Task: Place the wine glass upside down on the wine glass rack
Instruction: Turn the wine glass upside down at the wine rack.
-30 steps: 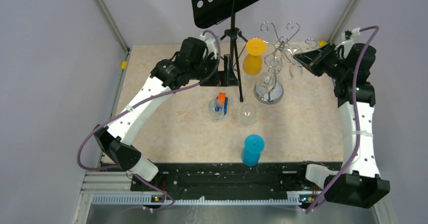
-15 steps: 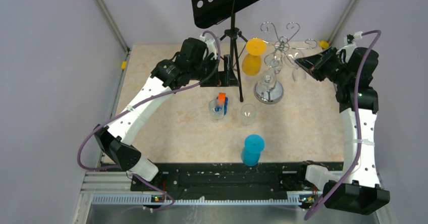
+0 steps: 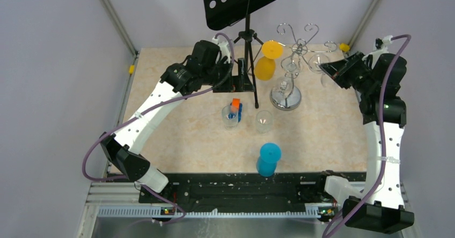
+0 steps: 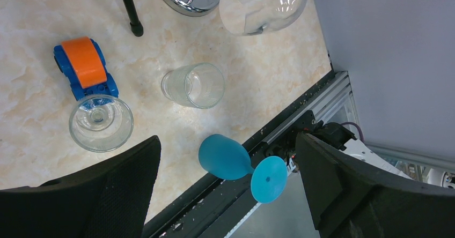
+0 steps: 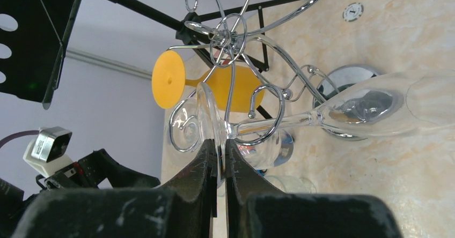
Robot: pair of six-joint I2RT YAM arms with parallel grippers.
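Recording the state of both arms.

Right gripper (image 5: 217, 141): clenched on the edge of the flat foot of a clear wine glass (image 5: 375, 106). Both fingers press the disc between them. In the right wrist view the stem runs from the foot past one curled hook of the wine glass rack (image 3: 286, 97), and the bowl overlaps the rack's round chrome base. I cannot tell whether the stem sits inside that hook or only crosses in front of it. From above, the glass hangs at the right-hand side of the rack's wire arms, off the table (image 3: 177, 125).

Left gripper (image 4: 226, 137): released, jaws spread wide with nothing between them. It is held above the table beside the black music stand (image 3: 247, 2).

Rack contents: a yellow wine glass (image 3: 266, 61) hangs foot-up on the left side. A second clear glass (image 3: 290, 67) shows near the central post.

On the table:
- a clear tumbler (image 4: 193, 85)
- a small stemmed glass (image 4: 101, 123) touching a blue and orange toy (image 4: 83, 66)
- a blue goblet (image 3: 268, 159) near the front rail
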